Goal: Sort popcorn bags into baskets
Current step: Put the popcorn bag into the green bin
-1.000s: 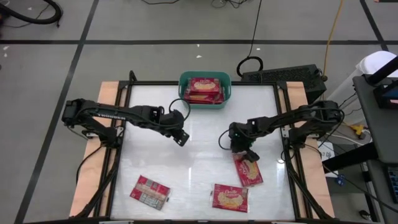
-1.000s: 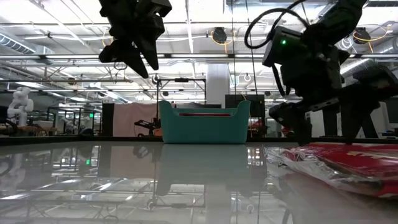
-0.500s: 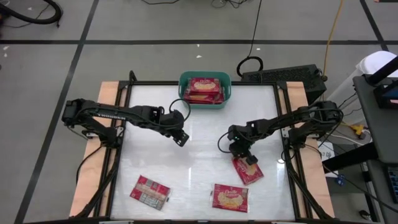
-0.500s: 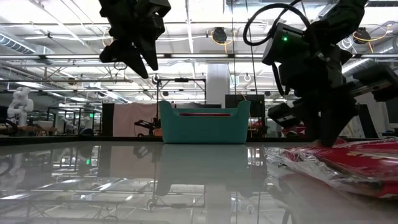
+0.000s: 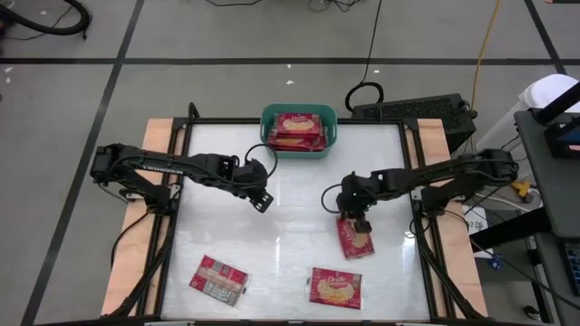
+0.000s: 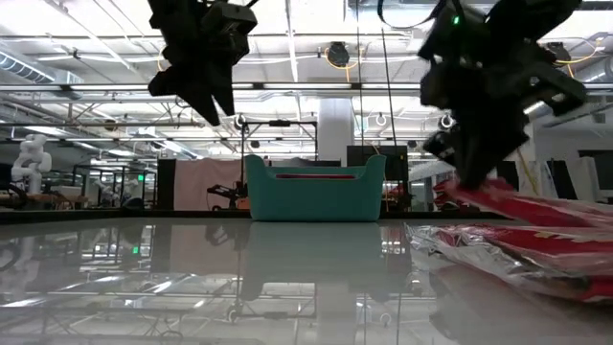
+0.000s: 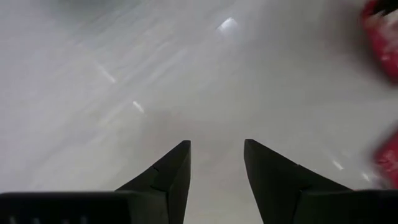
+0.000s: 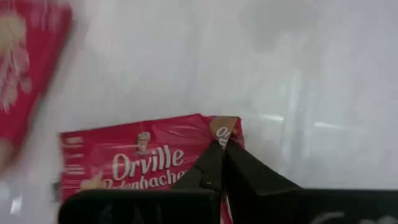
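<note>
Held bag: we see one popcorn bag (image 5: 355, 237) on the right half of the table (image 5: 299, 217), its far corner pinched and tilted up off the glossy top while its near end seems to trail low in the low view.
Right gripper: the right gripper (image 5: 355, 217) has its fingers pressed together on that corner; the wrist view shows the two dark tips meeting over the red foil edge (image 8: 221, 134).
Doing it well: we judge the hold thin, a corner pinch only, so we would lift slowly, let the bag hang clear, and carry it level toward the basket (image 5: 298, 129) without swinging.
Risk: we think the slick foil may slide out if the arm jerks.
Bag looks: red, flat, crinkled foil, white brand lettering and a yellow popcorn picture.
Other bags: one face-up bag (image 5: 335, 287) near the front edge, and one (image 5: 217, 278) at front left showing a grey printed patch.
Basket: teal tub at the table's far edge, already holding red bags (image 5: 297, 129).
Left gripper: the left gripper (image 5: 262, 201) hangs above the bare table left of centre, fingers spread partway, holding nothing.
</note>
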Controlling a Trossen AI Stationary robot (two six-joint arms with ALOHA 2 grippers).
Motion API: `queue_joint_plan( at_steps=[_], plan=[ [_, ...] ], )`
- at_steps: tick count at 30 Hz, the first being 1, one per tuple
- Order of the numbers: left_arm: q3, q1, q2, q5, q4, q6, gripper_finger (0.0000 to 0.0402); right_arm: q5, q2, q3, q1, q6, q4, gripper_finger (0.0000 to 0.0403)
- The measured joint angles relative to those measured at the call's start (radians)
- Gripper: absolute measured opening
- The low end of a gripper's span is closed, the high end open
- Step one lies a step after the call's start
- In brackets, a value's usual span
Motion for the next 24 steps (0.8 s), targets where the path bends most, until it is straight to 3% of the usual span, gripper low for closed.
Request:
queue_joint_plan(
  at_steps=[12, 24],
  plan=[
    [0.0, 0.027, -0.006, -0.027, -0.057, -0.016, 0.0152, 0.24, -0.174, 0.133, -0.012, 0.326, 0.003, 0.0],
    [-0.049, 0.059, -0.006, -0.037, -0.056, -0.008, 0.0152, 0.44, -0.172, 0.371, -0.174, 0.413, 0.022, 0.0]
  ],
)
